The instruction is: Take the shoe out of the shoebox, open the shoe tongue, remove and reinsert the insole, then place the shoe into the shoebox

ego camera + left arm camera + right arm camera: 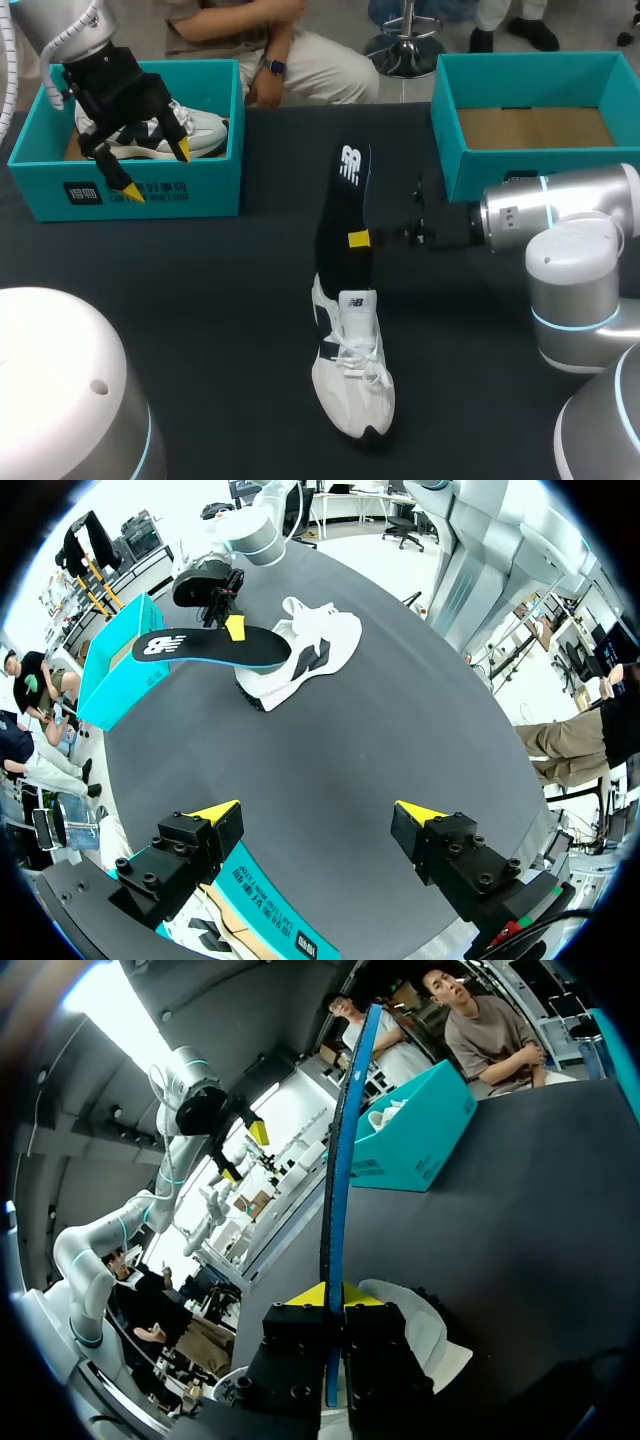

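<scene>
Right gripper pinches insole above shoe (open shoebox nearby).

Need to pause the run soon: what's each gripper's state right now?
Left gripper: open, holding nothing.
Right gripper: shut on the insole.

Matt black table, smooth teal cardboard shoebox, white fabric shoe, matt black insole
</scene>
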Controlling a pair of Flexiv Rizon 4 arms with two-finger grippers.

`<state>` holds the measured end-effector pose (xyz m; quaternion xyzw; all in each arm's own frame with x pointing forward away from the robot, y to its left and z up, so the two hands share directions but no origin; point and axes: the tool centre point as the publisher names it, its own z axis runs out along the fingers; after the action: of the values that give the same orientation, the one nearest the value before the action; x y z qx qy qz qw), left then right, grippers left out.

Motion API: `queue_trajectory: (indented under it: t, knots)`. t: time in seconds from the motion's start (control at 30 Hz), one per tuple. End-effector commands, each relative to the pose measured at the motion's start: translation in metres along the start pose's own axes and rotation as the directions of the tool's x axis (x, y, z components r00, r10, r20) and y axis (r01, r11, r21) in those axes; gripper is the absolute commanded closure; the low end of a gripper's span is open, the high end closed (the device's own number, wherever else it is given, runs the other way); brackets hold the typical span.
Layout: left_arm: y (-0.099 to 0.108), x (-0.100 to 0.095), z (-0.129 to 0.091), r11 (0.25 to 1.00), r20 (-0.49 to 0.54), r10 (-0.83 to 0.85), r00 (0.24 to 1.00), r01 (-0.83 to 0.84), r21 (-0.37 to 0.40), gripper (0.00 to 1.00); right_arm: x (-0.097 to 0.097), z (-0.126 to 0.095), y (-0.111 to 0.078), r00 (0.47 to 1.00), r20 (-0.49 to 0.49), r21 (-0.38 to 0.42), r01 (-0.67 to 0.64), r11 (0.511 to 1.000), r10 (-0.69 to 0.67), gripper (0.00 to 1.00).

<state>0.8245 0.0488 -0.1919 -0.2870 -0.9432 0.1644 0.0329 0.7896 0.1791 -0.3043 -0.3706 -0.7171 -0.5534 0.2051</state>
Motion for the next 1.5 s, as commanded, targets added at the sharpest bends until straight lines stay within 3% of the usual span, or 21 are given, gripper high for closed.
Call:
queue_trajectory:
  t: [0.03, 0.5, 1.5]
  knots:
    - [0.0, -0.001, 0.0, 1.0, -0.003, 0.0, 1.0, 0.0, -0.002, 0.0, -0.002, 0.006, -0.001, 1.0, -0.002, 0.007, -0.005, 1.0, 0.005, 1.0]
    - [0.0, -0.001, 0.0, 1.0, -0.003, 0.0, 1.0, 0.0, -0.002, 0.0, -0.004, 0.008, -0.011, 0.999, -0.015, 0.035, -0.039, 0.999, 0.04, 1.0]
    - [0.0, -0.001, 0.0, 1.0, -0.003, 0.0, 1.0, 0.0, -0.002, 0.0, 0.004, 0.019, -0.07, 0.987, -0.006, 0.047, -0.158, 0.986, 0.158, 1.0]
